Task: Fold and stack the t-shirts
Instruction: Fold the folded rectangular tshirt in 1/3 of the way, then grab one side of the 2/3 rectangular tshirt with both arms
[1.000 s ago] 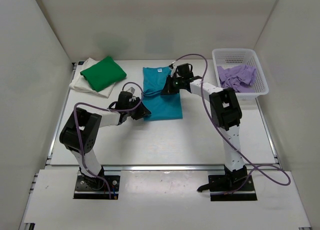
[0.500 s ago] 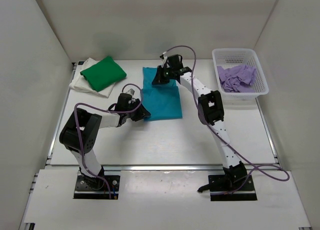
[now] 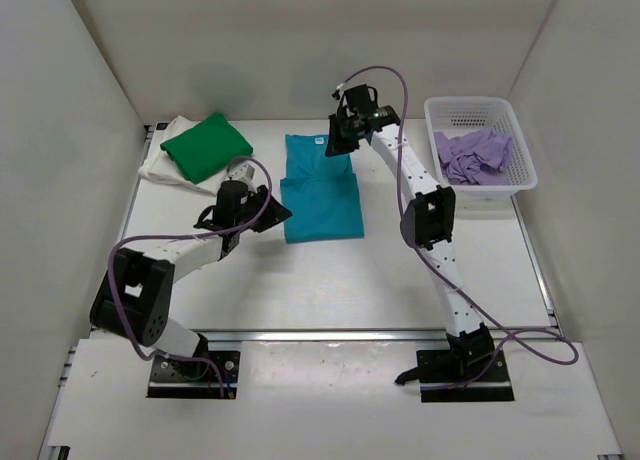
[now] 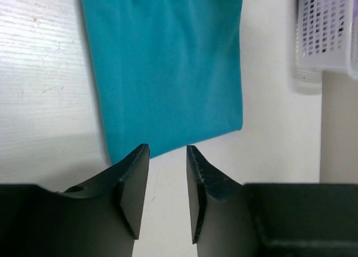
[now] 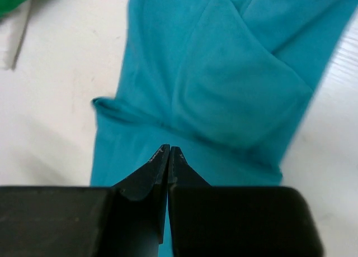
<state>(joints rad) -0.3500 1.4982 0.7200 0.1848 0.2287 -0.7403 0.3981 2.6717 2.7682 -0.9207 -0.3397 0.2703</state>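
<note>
A teal t-shirt lies flat in the middle of the table, its sides folded in; it also shows in the left wrist view and the right wrist view. A folded green t-shirt rests on a cream-white t-shirt at the back left. A lilac t-shirt lies in the basket. My left gripper is open and empty, just off the teal shirt's near-left corner. My right gripper is shut, holds nothing, and hovers above the teal shirt's collar end.
A white mesh basket stands at the back right; its side shows in the left wrist view. White walls enclose the table on the left, back and right. A corner of the green shirt shows in the right wrist view.
My right gripper has risen and moved toward the back, off the teal shirt's middle. My left gripper has drawn back leftward off the shirt's left edge.
</note>
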